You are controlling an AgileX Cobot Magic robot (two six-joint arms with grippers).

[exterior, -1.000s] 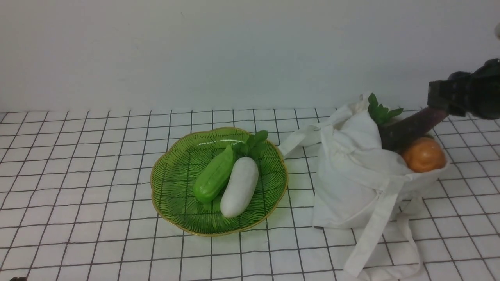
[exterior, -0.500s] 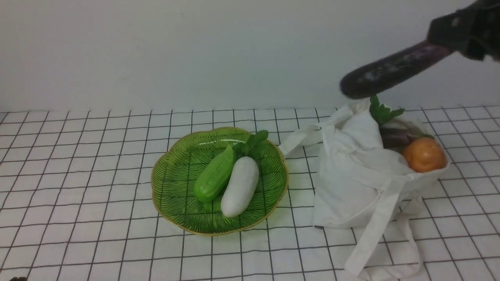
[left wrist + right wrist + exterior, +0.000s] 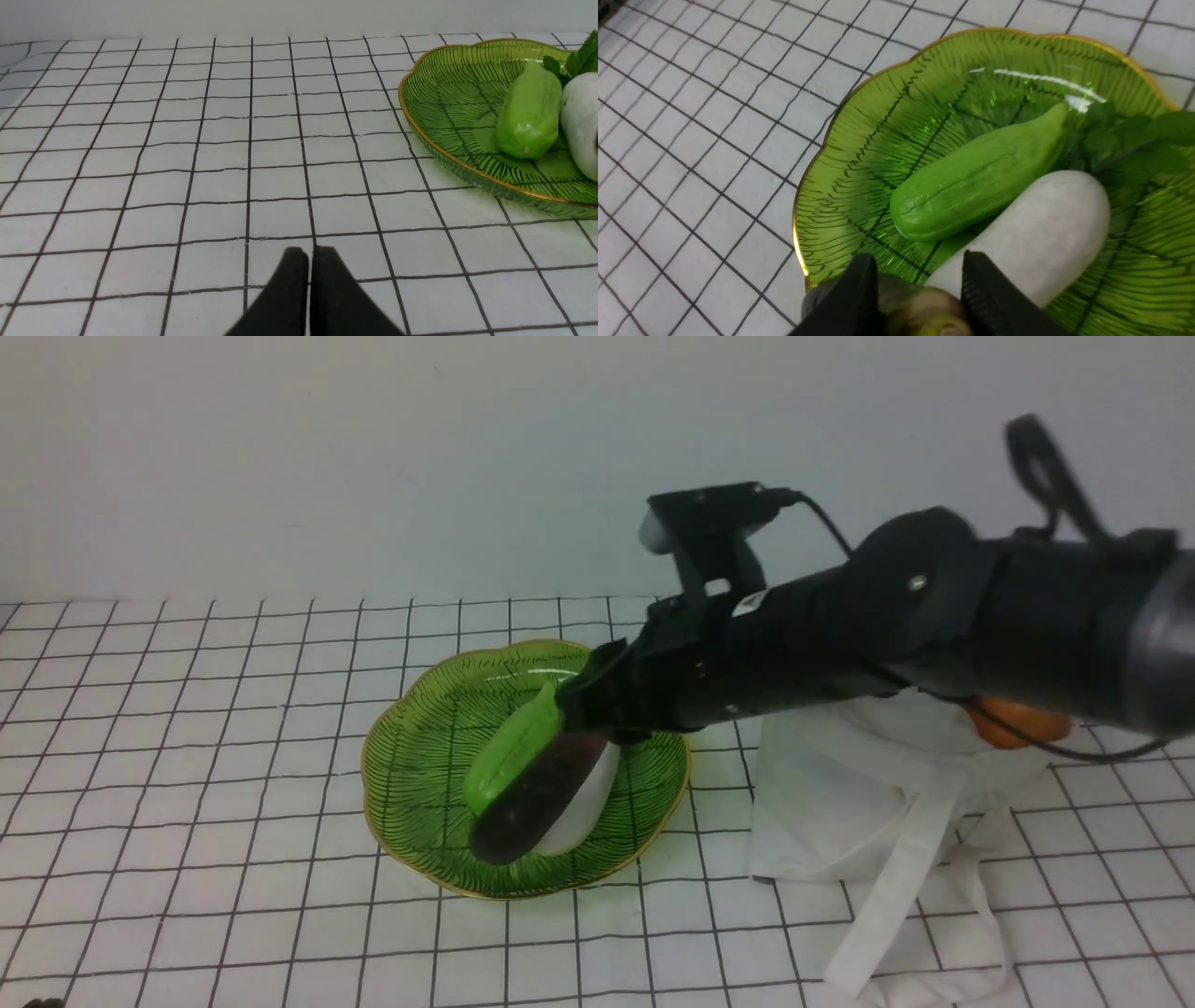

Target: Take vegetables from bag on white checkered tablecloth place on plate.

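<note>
View forward over a white checkered tablecloth (image 3: 187,756) set against a plain pale wall (image 3: 373,457). My right arm (image 3: 934,616) reaches in from the right edge and runs low across the scene to the plate (image 3: 420,784), a green leaf-patterned dish with a thin gold rim near the middle of the cloth. The right gripper (image 3: 917,261) is clamped on the stem end of a long dark purple eggplant (image 3: 532,798). In the right wrist view, one black finger (image 3: 854,298) sits on each side of the pale stem. The eggplant slopes down from the gripper toward me over the plate, its rounded tip low above the near part of the dish. I cannot tell whether it touches. It crosses in front of two others lying side by side on the plate: a light green vegetable (image 3: 509,756) on the left and a white vegetable (image 3: 588,803) on the right, with dark green leaves (image 3: 1134,140) at their far ends. The bag (image 3: 859,784), white cloth and wrinkled, sits just right of the plate, partly hidden by the arm, its straps (image 3: 896,887) trailing toward me. An orange round vegetable (image 3: 1013,728) peeks from its right side under the arm. The left gripper (image 3: 309,252) is low over bare cloth, apart from the plate, jaws pressed together and holding nothing
</note>
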